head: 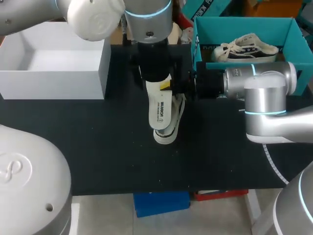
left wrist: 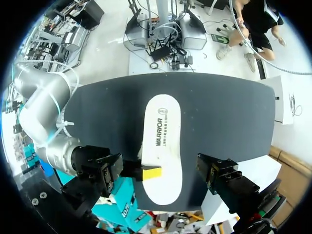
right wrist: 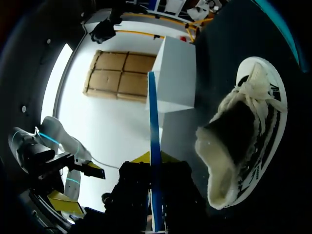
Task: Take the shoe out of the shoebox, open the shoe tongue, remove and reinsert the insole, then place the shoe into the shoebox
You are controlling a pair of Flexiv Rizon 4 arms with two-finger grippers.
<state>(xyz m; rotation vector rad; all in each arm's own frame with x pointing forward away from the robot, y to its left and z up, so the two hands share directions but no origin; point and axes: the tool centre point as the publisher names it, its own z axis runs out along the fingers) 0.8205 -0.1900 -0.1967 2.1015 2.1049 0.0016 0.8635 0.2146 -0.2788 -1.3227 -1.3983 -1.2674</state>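
Two yellow fingertips of the right gripper are closed on a flat white foam insole with dark print. They pinch its upper and lower faces at one long edge, near its far end. From the right wrist the insole shows edge-on as a thin blue strip between those tips. Its long axis runs crosswise to these fingers, from beneath the left gripper toward the near table edge, printed face up.

Just below the fingers, a white-and-black canvas low-top sneaker lies on the black table mat. Its long axis is almost parallel with the insole, its white rubber toe cap points away from the near edge, and its pale-lined opening sits beside the right fingers. The insole overlaps the sneaker from above; whether they touch cannot be told.

The left gripper hangs straight over the insole's far end, and it holds nothing.

Behind the right gripper stands an open teal cardboard shoebox with a second sneaker lying crosswise in it. A white open box stands well apart, beyond the fingertips.
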